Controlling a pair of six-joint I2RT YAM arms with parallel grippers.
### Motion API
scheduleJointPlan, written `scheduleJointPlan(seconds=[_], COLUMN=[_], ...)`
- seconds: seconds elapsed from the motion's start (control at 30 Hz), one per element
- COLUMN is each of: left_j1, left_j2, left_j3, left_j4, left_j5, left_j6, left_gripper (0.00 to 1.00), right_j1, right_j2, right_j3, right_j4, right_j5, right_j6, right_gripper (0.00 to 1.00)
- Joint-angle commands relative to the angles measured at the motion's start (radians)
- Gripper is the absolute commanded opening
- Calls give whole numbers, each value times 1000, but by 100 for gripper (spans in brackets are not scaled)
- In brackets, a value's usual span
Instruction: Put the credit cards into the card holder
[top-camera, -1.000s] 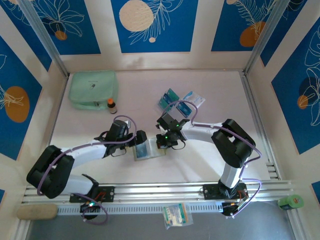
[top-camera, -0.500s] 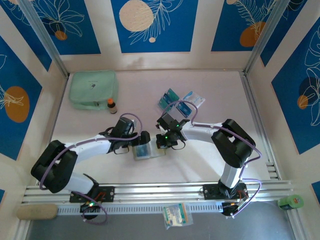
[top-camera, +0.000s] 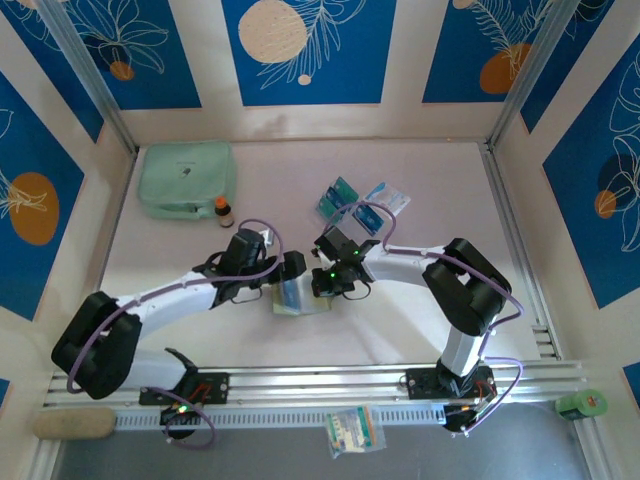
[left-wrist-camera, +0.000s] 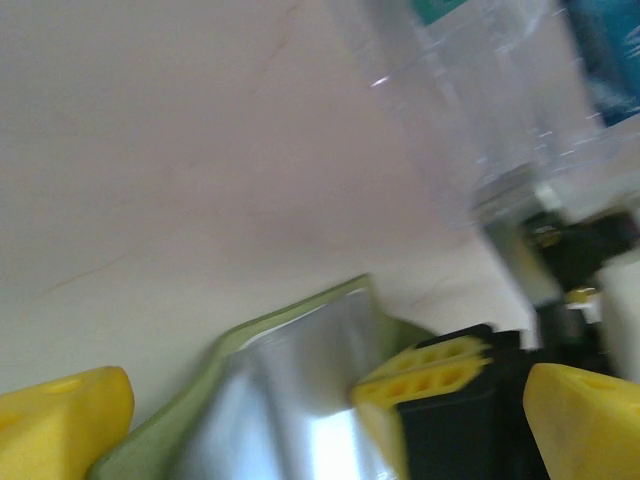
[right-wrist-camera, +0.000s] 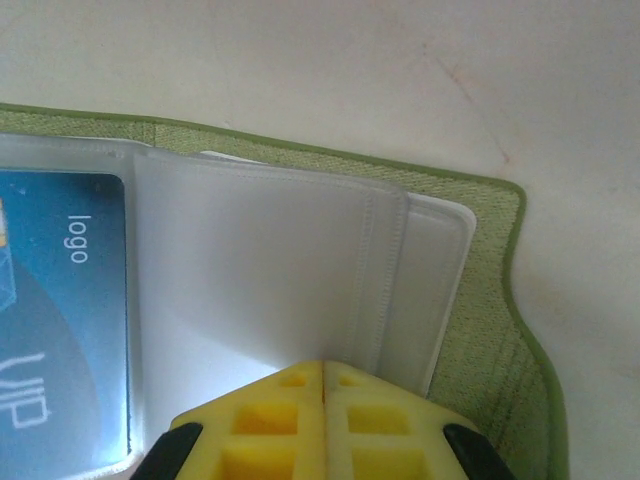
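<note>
Close up, the right wrist view shows the right hand (right-wrist-camera: 322, 400), fingers pressed together, on the clear pockets of the open card holder (right-wrist-camera: 480, 300), with a blue card (right-wrist-camera: 60, 320) in one pocket. At the card holder's left edge, the left hand (left-wrist-camera: 300, 430) hovers spread wide, gripping nothing. The overhead view adds loose credit cards (top-camera: 340, 197) on the table (top-camera: 420, 170) beyond the card holder.

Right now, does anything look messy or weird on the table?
Nothing is spilled or broken. The card holder lies open, its clear pockets under the shut right hand, with one blue card already inside. Loose credit cards lie slanted at the far side of the table.
</note>
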Motion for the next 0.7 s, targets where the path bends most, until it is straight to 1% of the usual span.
scheduleJointPlan(seconds=[0.0, 0.13, 0.23, 0.4, 0.67], left_j1=[-10, -10, -10, -10, -10], left_j2=[-13, -24, -33, -39, -32], left_j3=[-38, -72, -83, -77, -74], left_j4=[152, 257, 289, 281, 261], left_j5=[68, 77, 78, 83, 92], left_j6=[-95, -160, -189, -193, -187], left_gripper=[100, 100, 100, 100, 100], right_j1=[2, 2, 1, -8, -53], right_j2=[52, 52, 52, 17, -115], right_j3=[-52, -47, -42, -16, 43], right_j4=[-74, -75, -82, -109, -162], right_j5=[20, 18, 15, 4, -30], right_j6=[9, 8, 6, 5, 15], right_gripper=[0, 0, 0, 0, 0])
